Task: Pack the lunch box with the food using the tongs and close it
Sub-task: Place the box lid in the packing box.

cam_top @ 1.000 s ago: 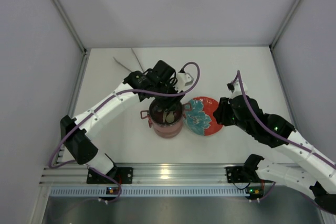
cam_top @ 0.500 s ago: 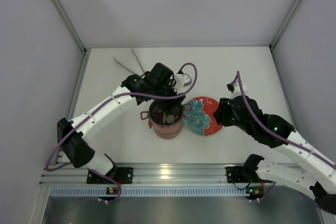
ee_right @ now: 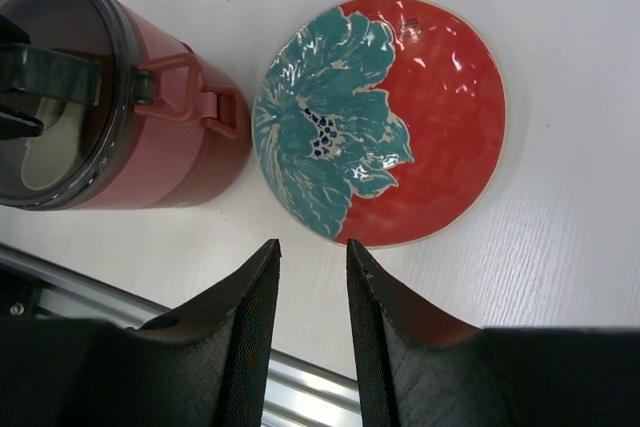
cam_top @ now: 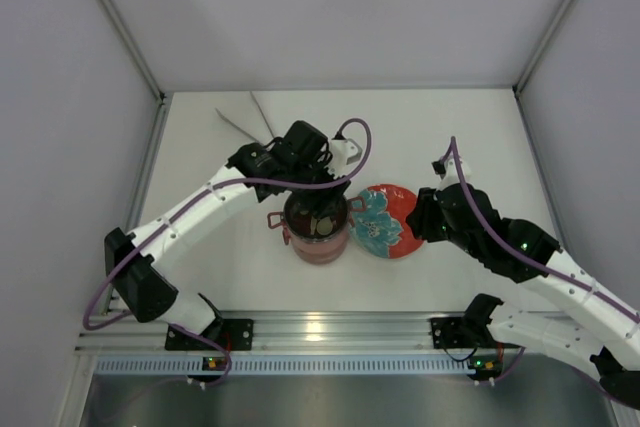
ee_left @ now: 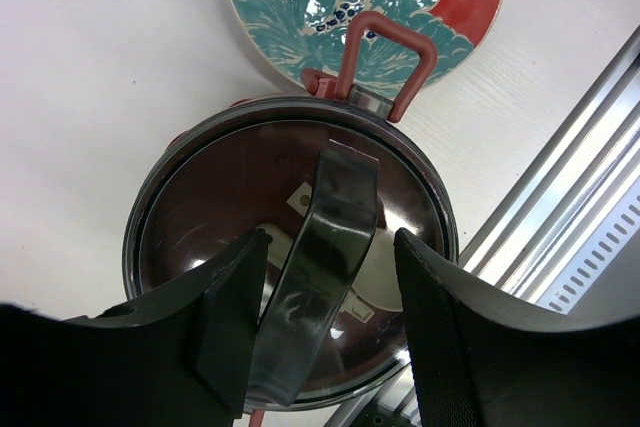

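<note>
The lunch box [cam_top: 318, 239] stands as a pink stack near the table's front, a dark maroon lid [ee_left: 220, 207] sitting on top. My left gripper [cam_top: 322, 207] hangs straight over it, open. In the left wrist view the lid's dark strap handle [ee_left: 335, 217] stands between the fingers, close to the left finger [ee_left: 235, 317] and clear of the right one. My right gripper [ee_right: 311, 245] is open and holds nothing, well above bare table beside the plate. The tongs [cam_top: 243, 126] lie at the back left, well away from both grippers. No food is in view.
A red plate with a teal flower [cam_top: 392, 222] lies just right of the lunch box [ee_right: 170, 147], with nothing on it. The pot's side handle [ee_left: 385, 47] points toward the plate [ee_right: 430, 117]. An aluminium rail [cam_top: 320, 332] runs along the near edge.
My left gripper's jaws have widened around the lid's handle, and the left arm has shifted slightly. The right arm has not moved.
</note>
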Robot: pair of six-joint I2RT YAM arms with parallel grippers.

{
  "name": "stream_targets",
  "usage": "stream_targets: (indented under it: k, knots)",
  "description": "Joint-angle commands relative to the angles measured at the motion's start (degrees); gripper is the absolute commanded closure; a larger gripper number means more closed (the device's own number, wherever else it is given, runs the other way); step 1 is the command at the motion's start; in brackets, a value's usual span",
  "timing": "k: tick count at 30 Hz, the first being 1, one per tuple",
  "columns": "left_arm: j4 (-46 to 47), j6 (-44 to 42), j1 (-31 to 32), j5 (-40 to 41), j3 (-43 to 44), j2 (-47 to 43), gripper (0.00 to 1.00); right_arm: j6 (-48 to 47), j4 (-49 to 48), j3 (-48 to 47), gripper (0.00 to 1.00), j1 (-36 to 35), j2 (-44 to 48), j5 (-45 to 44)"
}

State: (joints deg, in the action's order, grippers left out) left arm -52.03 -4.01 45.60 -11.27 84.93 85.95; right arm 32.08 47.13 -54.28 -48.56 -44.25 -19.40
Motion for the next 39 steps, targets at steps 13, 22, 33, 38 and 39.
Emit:
stream_targets:
  k: [13, 22, 33, 38, 39]
  knots:
    - [-2.46, 3.04, 0.27, 6.69, -1.52, -4.65, 0.41, 0.44, -0.11, -0.12, 0.68, 1.09, 0.74, 0.15]
    - [-2.11, 3.75, 0.27, 8.1, -2.13, -5.71, 0.43, 0.44, -0.2, -0.21, 0.68, 1.09, 0.57, 0.41]
    - [-2.11, 3.83, 0.27, 7.4, -2.39, -6.15, 0.48, 0.45, -0.2, -0.47, 0.68, 1.09, 0.22, 0.5]
    - [-2.28, 3.83, 0.27, 6.61, -2.48, -6.15, 0.53, 0.44, -0.29, -0.47, 0.68, 1.09, 0.04, 0.41]
    - [-2.11, 3.83, 0.36, 6.61, -2.66, -6.06, 0.54, 0.44, -0.29, -0.47, 0.68, 1.01, 0.04, 0.41]
